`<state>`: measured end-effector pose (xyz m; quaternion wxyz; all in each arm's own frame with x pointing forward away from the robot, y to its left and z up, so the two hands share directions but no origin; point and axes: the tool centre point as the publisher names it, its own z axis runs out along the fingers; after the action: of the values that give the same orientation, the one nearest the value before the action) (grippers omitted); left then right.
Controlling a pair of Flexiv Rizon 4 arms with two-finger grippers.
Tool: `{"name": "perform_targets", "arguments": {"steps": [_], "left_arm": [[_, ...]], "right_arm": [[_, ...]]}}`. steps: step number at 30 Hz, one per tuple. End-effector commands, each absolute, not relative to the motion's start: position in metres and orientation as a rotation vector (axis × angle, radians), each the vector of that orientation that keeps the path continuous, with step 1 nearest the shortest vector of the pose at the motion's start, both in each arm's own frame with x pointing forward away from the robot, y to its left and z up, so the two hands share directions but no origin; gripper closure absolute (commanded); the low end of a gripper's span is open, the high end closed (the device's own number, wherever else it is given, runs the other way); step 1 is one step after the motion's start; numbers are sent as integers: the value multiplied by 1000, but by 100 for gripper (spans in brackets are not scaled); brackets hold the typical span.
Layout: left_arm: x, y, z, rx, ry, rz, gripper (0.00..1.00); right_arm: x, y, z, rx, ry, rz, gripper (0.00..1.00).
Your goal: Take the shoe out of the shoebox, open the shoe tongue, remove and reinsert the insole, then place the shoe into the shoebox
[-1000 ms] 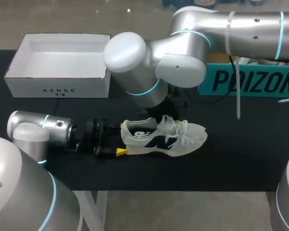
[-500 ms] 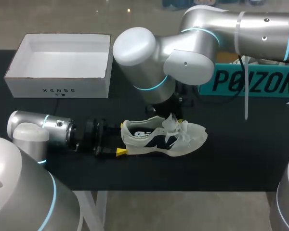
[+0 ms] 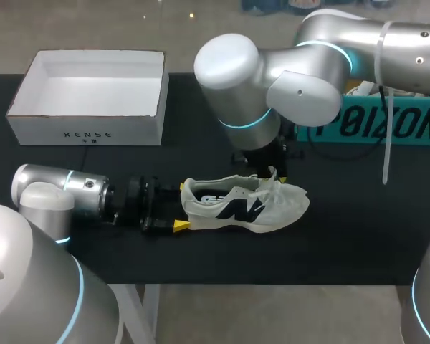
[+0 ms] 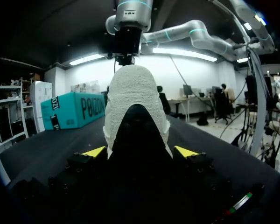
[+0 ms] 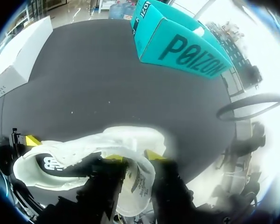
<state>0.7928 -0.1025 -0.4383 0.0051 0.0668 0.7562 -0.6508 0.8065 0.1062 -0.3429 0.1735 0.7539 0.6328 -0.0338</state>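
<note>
at the far left of the black table top (image 3: 201, 154) stands an open white cardboard shoebox (image 3: 86, 133), lidless, its pale inside showing nothing in it; from the right wrist it shows off beyond the shoe's heel end (image 5: 18, 56). in front of the box, the silver left arm (image 3: 61, 190) lies low along the table, pointing to the right. the left gripper (image 3: 180, 208) is at the heel of a white and grey mesh sneaker with a dark navy side logo (image 3: 244, 208). one yellow tip shows on the near side of the heel and one on the far side. in the left wrist view the heel (image 4: 133, 93) fills the gap of this gripper (image 4: 140, 151), and both tips press against its sides, so it is clamped on the sneaker.

the sneaker stands on its sole on the table, outside the shoebox and well apart from it, heel to the left and toe to the right.

over the middle of the sneaker the silver right arm (image 3: 272, 79) reaches down from the right side. the right gripper (image 3: 272, 172) sits at the shoe's opening. in the right wrist view its fingers (image 5: 134, 156) stand on either side of the white tongue (image 5: 139, 179) and pinch it, with the tongue and loose laces lifted up off the foot opening (image 5: 51, 163).

at the far right, behind the sneaker, lies a teal cardboard box with dark lettering (image 3: 387, 125) (image 5: 177, 42), also seen ahead of the right gripper and off beside the sneaker from the left wrist (image 4: 74, 109).
</note>
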Motion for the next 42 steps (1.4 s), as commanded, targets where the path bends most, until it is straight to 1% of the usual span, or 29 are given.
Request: {"name": "perform_targets", "arguments": {"steps": [1, 3, 5, 9, 13, 17, 18, 19, 22, 25, 26, 32, 33, 35, 36, 37, 42], "left_arm": [[793, -102, -443, 207, 2367, -2036, 100], [793, -102, -443, 207, 2367, -2036, 100], [793, -102, -443, 207, 2367, -2036, 100], [793, -102, -443, 207, 2367, -2036, 100], [793, -102, -443, 207, 2367, -2036, 100], [793, -102, -443, 207, 2367, -2036, 100], [793, -102, -443, 207, 2367, -2036, 100], [793, -102, -443, 207, 2367, -2036, 100], [793, -102, -443, 207, 2367, -2036, 100], [793, -102, -443, 207, 2367, -2036, 100], [793, -102, -443, 207, 2367, -2036, 100], [793, -102, -443, 207, 2367, -2036, 100], [793, -102, -443, 207, 2367, -2036, 100], [793, -102, -443, 207, 2367, -2036, 100], [793, -102, -443, 207, 2367, -2036, 100], [793, -102, -443, 207, 2367, -2036, 100], [793, -102, -443, 207, 2367, -2036, 100]], "right_arm": [[805, 101, -335, 2135, 1807, -63, 69], [804, 104, -332, 2128, 1816, -49, 62], [803, 107, -328, 2117, 1823, -40, 60], [801, 110, -323, 2110, 1833, -20, 59], [800, 110, -319, 2108, 1842, 0, 61], [798, 109, -314, 2108, 1846, 15, 66], [798, 109, -313, 2108, 1848, 18, 69], [798, 109, -312, 2108, 1849, 20, 69], [797, 110, -310, 2107, 1855, 28, 66], [796, 112, -308, 2105, 1865, 38, 57], [796, 114, -308, 2102, 1868, 40, 56], [794, 121, -303, 2087, 1891, 65, 56], [793, 121, -303, 2085, 1895, 71, 58], [793, 122, -302, 2085, 1902, 80, 78], [792, 122, -302, 2086, 1905, 87, 93], [792, 123, -301, 2085, 1906, 88, 100], [791, 123, -300, 2091, 1925, 108, 100]]}}
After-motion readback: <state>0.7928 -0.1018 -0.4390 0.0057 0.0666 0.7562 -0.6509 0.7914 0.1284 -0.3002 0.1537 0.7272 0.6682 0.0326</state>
